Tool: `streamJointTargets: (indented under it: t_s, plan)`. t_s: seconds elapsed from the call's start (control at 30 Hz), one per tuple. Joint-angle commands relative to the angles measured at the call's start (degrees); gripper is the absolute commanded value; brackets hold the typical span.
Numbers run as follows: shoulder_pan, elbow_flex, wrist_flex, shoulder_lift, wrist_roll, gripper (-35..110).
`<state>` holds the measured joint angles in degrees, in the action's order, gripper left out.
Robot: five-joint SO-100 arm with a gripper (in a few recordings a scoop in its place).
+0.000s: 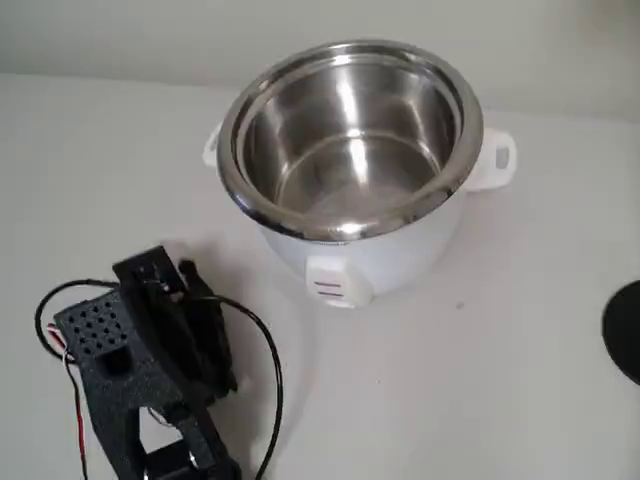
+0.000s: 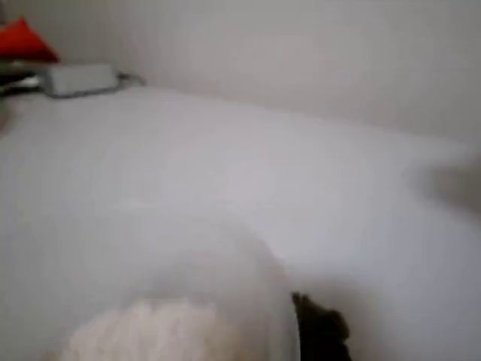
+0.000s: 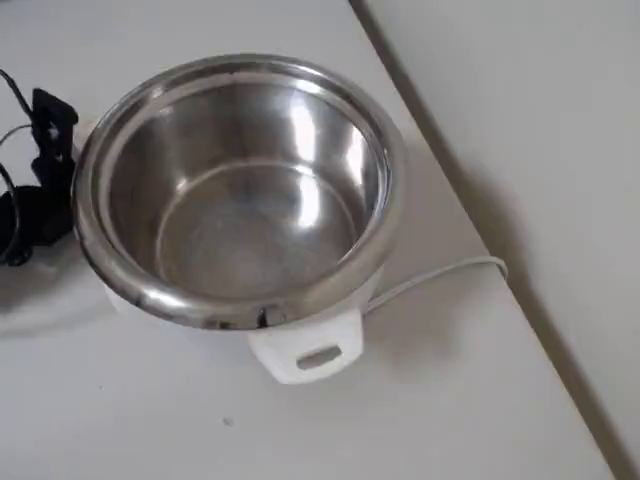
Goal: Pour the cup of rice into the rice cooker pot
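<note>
Gripper (image 1: 160,275) sat low over the white counter (image 1: 500,380), black arm with loose black and red wires trailing behind it in the fixed view. Jaw state: could not tell, fingers hidden under the wrist housing there and blurred in the wrist view. Cup (image 2: 188,286) showed right at the gripper in the wrist view, a see-through whitish wall, very blurred; could not tell whether actually clamped or just beside a finger. Dark finger tip (image 2: 319,327) touched or sat just beside the cup's right wall. Rice (image 2: 150,331) lay inside the cup as an off-white heap, low in the picture. Pot (image 1: 350,140) stood up and to the right of the gripper in the fixed view, apart from it, upright in its white cooker body (image 1: 380,250) with side handles, steel inside shiny and bare of rice. Overhead view: pot (image 3: 240,190) just right of the black gripper parts (image 3: 45,170); white cord (image 3: 440,275) running off the far side in the fixed view only.
</note>
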<state>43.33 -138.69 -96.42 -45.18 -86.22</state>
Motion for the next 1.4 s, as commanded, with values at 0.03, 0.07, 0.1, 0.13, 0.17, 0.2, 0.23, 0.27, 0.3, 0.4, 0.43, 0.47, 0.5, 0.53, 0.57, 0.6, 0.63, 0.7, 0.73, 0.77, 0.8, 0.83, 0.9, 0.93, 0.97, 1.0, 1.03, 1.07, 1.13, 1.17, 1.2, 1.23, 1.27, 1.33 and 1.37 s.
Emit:
streamJointTargets:
  t_s: [0.03,0.07,0.1,0.13,0.17,0.2,0.23,0.27,0.3,0.4,0.43,0.47,0.5,0.53,0.57,0.6,0.63,0.7,0.73,0.77,0.8,0.83,0.9,0.93,0.97,1.0,1.03,1.07,1.13,1.17,1.2,1.23,1.27,1.33,1.37]
  plan:
    - [-2.1,8.1,3.1,0.3,1.1,57]
    - [-2.5,9.0,4.2,0.4,1.1,55]
    - [-2.7,10.2,5.0,0.9,1.3,51]
    - [-3.0,11.9,5.4,2.0,1.5,49]
    - [-3.3,13.5,5.4,3.4,1.2,46]
    - [-3.5,15.0,5.4,4.7,1.7,38]
    - [-3.8,16.3,5.9,5.9,1.6,34]
    - [-3.9,17.1,6.4,6.8,1.3,29]
    - [-4.0,17.6,6.7,7.5,1.2,24]
    - [-4.0,17.9,7.1,8.3,1.1,14]
    - [-4.0,17.9,7.0,8.2,1.1,13]
    - [-4.1,17.9,7.0,7.6,1.1,12]
    - [-4.3,17.9,7.3,6.9,1.1,11]
    - [-4.5,17.8,8.0,5.7,1.1,11]
    - [-4.7,17.6,9.1,4.0,0.9,11]
    - [-5.0,17.3,10.5,1.8,0.7,10]
    - [-5.4,17.1,12.0,-0.7,0.6,10]
    - [-6.1,16.6,16.8,-6.9,0.6,10]
    - [-6.5,16.5,19.2,-10.1,0.6,10]
    - [-6.9,16.5,21.4,-13.1,0.6,10]
    - [-7.2,16.5,23.4,-16.0,0.6,10]
    - [-7.5,16.5,25.4,-19.0,0.6,10]
    - [-7.9,16.0,30.1,-25.2,0.4,10]
    - [-8.0,15.7,32.3,-28.2,0.2,10]
    - [-8.2,15.5,34.4,-31.0,-0.2,10]
    - [-8.3,15.4,36.0,-33.5,-0.4,10]
    - [-8.6,15.4,38.1,-36.2,-0.4,10]
    - [-8.9,15.4,40.8,-39.2,-0.4,10]
    - [-9.7,15.5,46.5,-45.3,0.4,10]
    - [-10.0,15.7,49.2,-48.3,1.0,10]
    - [-10.5,16.1,51.9,-51.2,1.6,10]
    - [-10.9,16.4,54.4,-53.9,2.4,10]
    - [-11.4,16.8,57.0,-56.4,3.6,10]
    - [-13.0,17.8,62.8,-61.1,6.2,10]
    - [-14.0,18.5,65.2,-63.0,7.6,10]
